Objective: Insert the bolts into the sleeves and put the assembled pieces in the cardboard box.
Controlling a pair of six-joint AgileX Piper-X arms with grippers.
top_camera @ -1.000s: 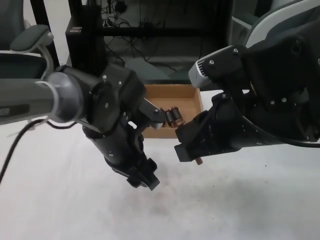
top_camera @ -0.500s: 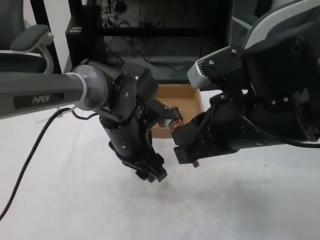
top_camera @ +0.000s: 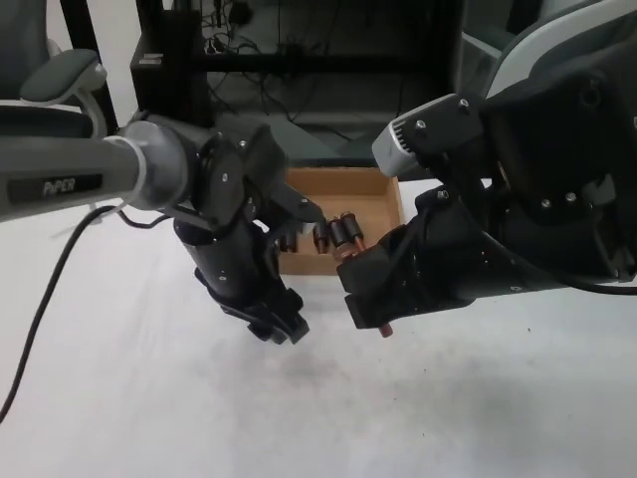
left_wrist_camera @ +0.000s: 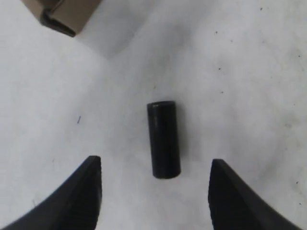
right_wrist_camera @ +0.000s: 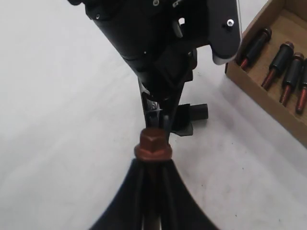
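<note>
Left tool hangs spread wide, fingers on either side of the black sleeve, which lies flat on the worktop, not touched yet. Right tool is pressed onto a copper bolt, hex head poking out past the tips, held near the left tool and well above the surface. Over the last second the left arm swung toward the right arm, then back, and its tool ended a bit nearer the cardboard box; the right arm barely moved. Reads as the left tool lining up over the sleeve, so grasp is next and the insertion hasn't started. Box sits just beyond both tools, with several assembled pieces already in it side by side. Worktop is white, slightly scuffed, nothing else loose near the sleeve. A cable trails off the left arm. Behind: a dark rack with tangled wires, and a chair at the far left.
</note>
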